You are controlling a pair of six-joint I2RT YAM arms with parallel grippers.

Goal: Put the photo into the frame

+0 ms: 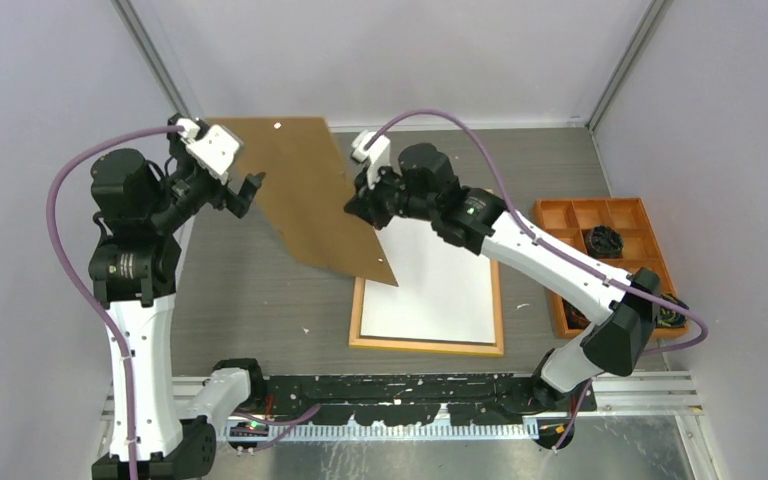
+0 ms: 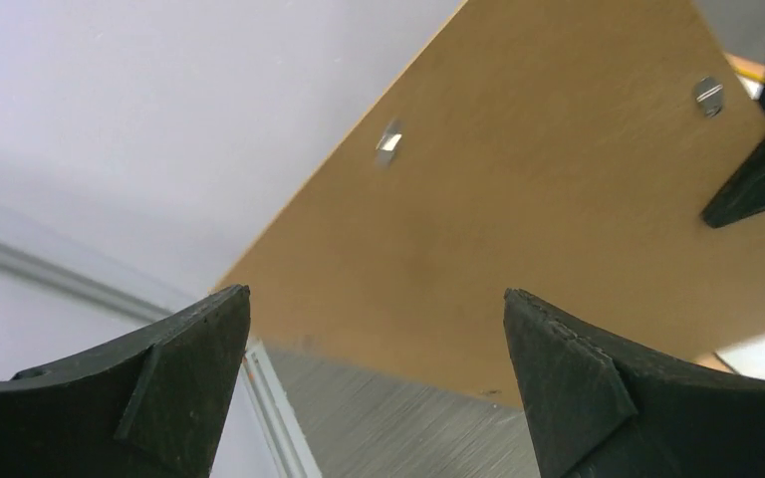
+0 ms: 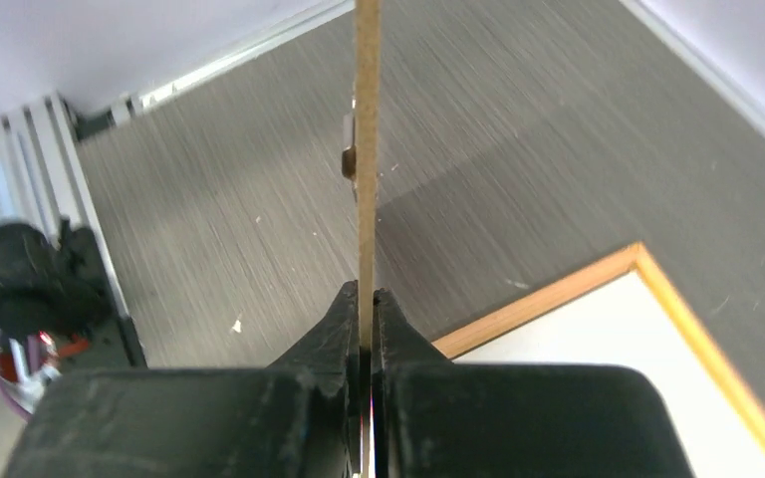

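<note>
Two grippers up at a brown backing board (image 1: pixel 300 190), held off the table (image 1: pixel 250 290) and tilted. Right gripper (image 3: pixel 367 294) pressed together on the board's right edge, pinching it. Left gripper (image 2: pixel 377 299) spread wide just beside the board's left edge. Below, flat on the table: frame (image 1: pixel 425 345), tan back up, with the photo (image 1: pixel 430 290) inside, white reverse showing. Board's lower corner over the frame's left half. Orange tray (image 1: pixel 587 203) further right.

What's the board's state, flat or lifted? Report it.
Lifted and tilted: the right gripper pinches the board by its edge, angling its face up from the table. The left gripper is open.
</note>
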